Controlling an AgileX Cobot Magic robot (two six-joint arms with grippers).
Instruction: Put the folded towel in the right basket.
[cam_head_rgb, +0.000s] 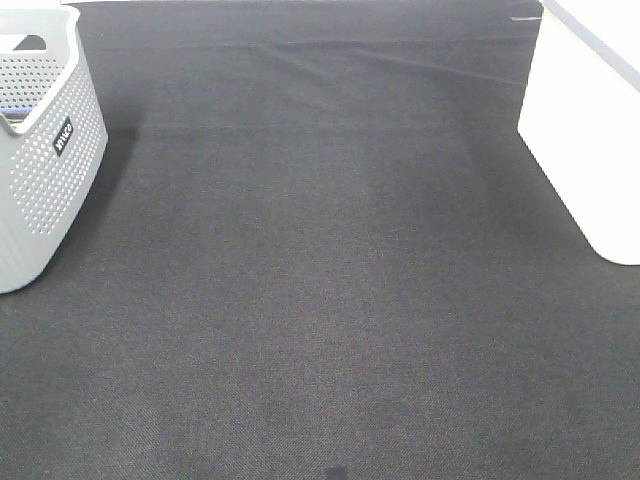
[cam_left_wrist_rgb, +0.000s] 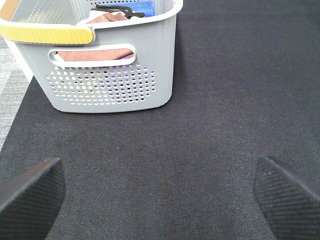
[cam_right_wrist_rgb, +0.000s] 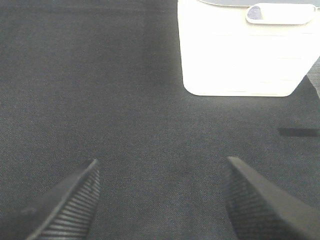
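The white right basket (cam_head_rgb: 585, 140) stands at the right edge of the dark mat; it also shows in the right wrist view (cam_right_wrist_rgb: 240, 55). A grey perforated basket (cam_head_rgb: 45, 150) stands at the left; the left wrist view (cam_left_wrist_rgb: 110, 65) shows folded towels in it, a reddish-brown one (cam_left_wrist_rgb: 97, 52) and a blue one (cam_left_wrist_rgb: 142, 7). My left gripper (cam_left_wrist_rgb: 160, 195) is open and empty above the mat, short of the grey basket. My right gripper (cam_right_wrist_rgb: 160, 195) is open and empty above the mat, short of the white basket. Neither arm shows in the high view.
The dark mat (cam_head_rgb: 320, 280) covers the table between the two baskets. A yellow handle (cam_left_wrist_rgb: 47, 32) runs along the grey basket's near rim. Light floor (cam_left_wrist_rgb: 10, 85) shows past the mat's edge beside the grey basket.
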